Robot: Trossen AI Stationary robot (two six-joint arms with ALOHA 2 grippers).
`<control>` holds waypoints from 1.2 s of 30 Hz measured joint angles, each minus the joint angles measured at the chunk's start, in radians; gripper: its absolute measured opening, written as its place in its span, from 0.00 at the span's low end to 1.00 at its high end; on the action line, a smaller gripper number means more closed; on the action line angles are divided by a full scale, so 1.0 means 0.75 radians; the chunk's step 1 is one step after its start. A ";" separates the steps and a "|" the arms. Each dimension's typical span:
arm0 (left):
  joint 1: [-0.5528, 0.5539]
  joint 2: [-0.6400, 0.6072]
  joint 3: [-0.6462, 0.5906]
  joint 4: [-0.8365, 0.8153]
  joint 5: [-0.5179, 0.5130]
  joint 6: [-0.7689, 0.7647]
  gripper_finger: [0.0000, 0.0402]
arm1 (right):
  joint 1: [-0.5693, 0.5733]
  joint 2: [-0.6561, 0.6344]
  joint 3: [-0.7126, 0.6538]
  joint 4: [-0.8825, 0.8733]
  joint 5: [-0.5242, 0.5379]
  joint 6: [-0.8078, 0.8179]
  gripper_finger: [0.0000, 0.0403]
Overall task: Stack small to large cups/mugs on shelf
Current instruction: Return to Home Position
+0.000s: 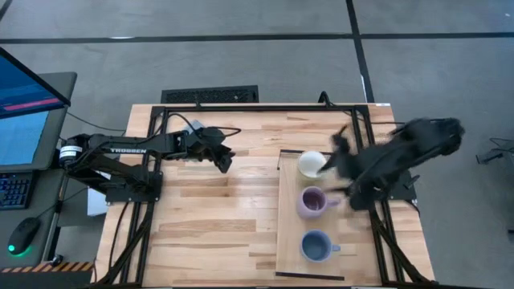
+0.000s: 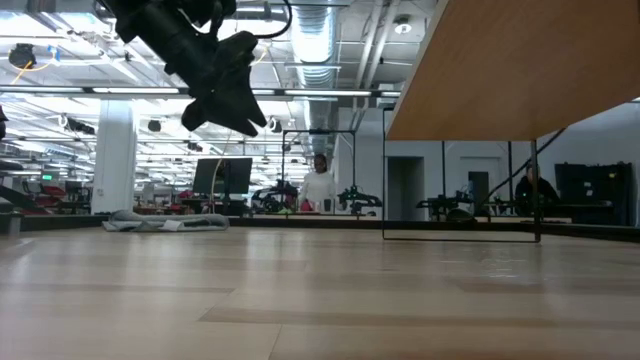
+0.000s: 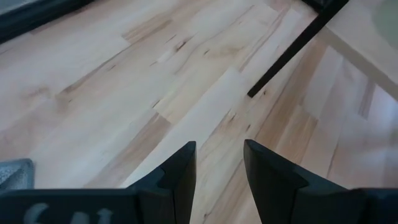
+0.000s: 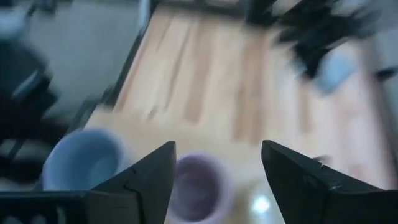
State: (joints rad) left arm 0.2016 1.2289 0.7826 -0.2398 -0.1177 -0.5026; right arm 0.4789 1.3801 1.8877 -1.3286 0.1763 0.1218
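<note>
Three mugs stand upright in a row on the pale shelf [image 1: 289, 233] at the table's right: a cream-white mug [image 1: 312, 164] farthest, a lavender mug [image 1: 313, 201] in the middle and a slate blue mug [image 1: 316, 245] nearest. My right gripper [image 4: 217, 168] is open and empty. It hangs blurred above the shelf's far right part [image 1: 336, 164], beside the lavender mug [image 4: 196, 186] and white mug. My left gripper [image 3: 217, 168] waits open over the bare tabletop left of the shelf [image 1: 225, 160], raised off the wood [image 2: 225, 100].
The shelf's underside [image 2: 500, 60] and its thin dark frame [image 2: 460, 238] rise above the tabletop at the right. A grey cloth [image 2: 165, 220] lies at the table's far left. Bare wood [image 1: 217, 225] lies between the arms. People stand in the room beyond.
</note>
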 joint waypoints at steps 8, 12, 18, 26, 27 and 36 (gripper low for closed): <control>0.000 0.000 0.000 0.122 -0.093 0.054 0.31 | -0.076 -0.363 0.000 0.063 0.399 -0.054 0.65; 0.000 0.000 0.000 0.241 -0.101 0.121 0.31 | -0.101 -0.507 -0.001 0.069 0.561 -0.071 0.65; 0.004 -0.002 0.000 0.467 -0.104 0.267 0.31 | -0.111 -0.702 -0.134 0.138 0.753 -0.105 0.65; 0.083 -0.128 0.000 0.499 -0.095 0.366 0.31 | -0.109 -1.048 -0.598 0.335 0.909 -0.105 0.65; 0.094 -0.158 0.000 0.491 -0.096 0.382 0.31 | -0.110 -1.094 -0.651 0.359 0.915 -0.105 0.65; 0.185 -0.356 -0.001 0.370 -0.104 0.439 0.31 | -0.108 -1.531 -1.114 0.558 1.012 -0.093 0.65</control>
State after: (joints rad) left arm 0.3400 0.9618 0.7822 0.0379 -0.1955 -0.1734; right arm 0.3977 0.2315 1.0525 -0.9098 0.9350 0.0517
